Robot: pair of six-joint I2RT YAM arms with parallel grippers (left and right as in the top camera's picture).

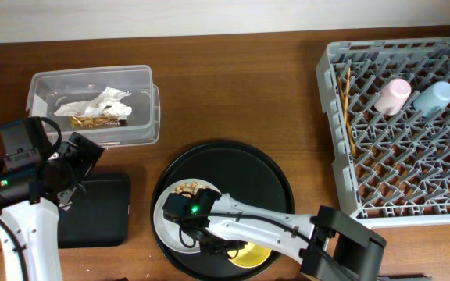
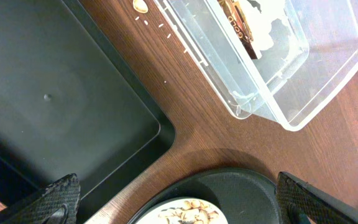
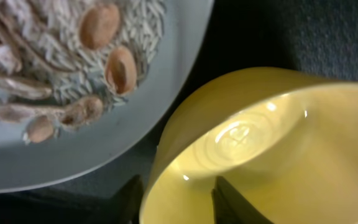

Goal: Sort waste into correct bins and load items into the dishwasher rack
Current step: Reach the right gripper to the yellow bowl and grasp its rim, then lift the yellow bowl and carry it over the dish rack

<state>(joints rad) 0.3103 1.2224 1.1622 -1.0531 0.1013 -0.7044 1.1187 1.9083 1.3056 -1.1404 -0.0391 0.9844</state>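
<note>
At the front edge of the round tray (image 1: 272, 176), the right pincer (image 3: 182, 200) has a finger each side of the yellow bowl (image 3: 260, 137) rim, to lift it. I cannot tell if it is squeezing. The left pincer (image 2: 179, 202) is spread wide.

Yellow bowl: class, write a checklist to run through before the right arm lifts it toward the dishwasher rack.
1. Right gripper straddles the yellow bowl rim: ok.
2. Grip firm on rim: cannot tell.
3. Bowl empty inside: ok.
4. Bowl free of the grey plate beside it: cannot tell.
5. Open floor in dishwasher rack: ok.
6. Left gripper open, away from bowl: ok.
</note>
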